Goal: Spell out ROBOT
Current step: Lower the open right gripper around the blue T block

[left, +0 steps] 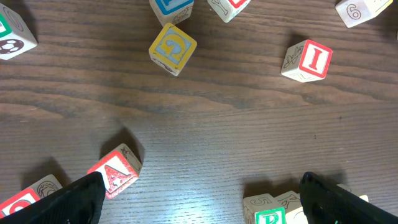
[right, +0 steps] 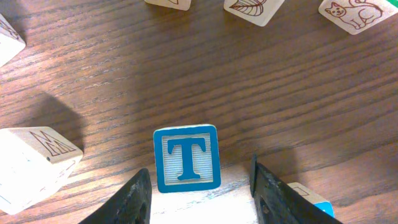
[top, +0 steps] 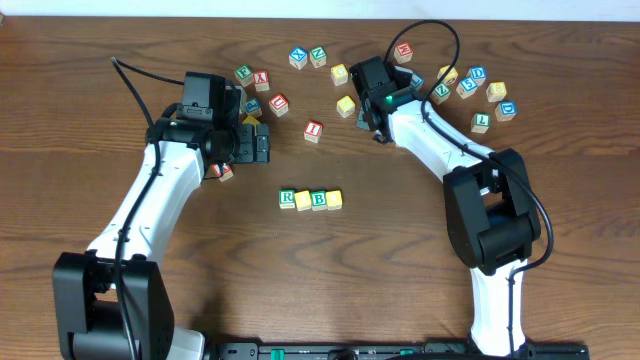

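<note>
A dark brown wood-grain worktop [top: 400,250] carries everything. Two white-and-black robot arms reach over it from the near edge, the left arm [top: 150,200] towards the upper left and the right arm [top: 440,150] towards the upper middle.

The left gripper [left: 200,186] hangs over bare wood with its black fingers spread wide and nothing between them. A wooden cube with a red A [left: 115,171] lies just beside one finger.

The right gripper [right: 200,177] is down at the worktop with its fingers partly drawn in on either side of the wooden cube with a blue T [right: 186,158]. They do not press on it.

Near the middle of the worktop four small wooden cubes sit touching in a straight row: the green R cube [top: 287,198], a plain yellow-topped cube [top: 303,200], the green B cube [top: 319,199] and a second yellow-topped cube [top: 334,199].

The T cube is well apart from that row, among loose cubes. A wooden cube with a red I [top: 313,129] lies between the two grippers.
</note>
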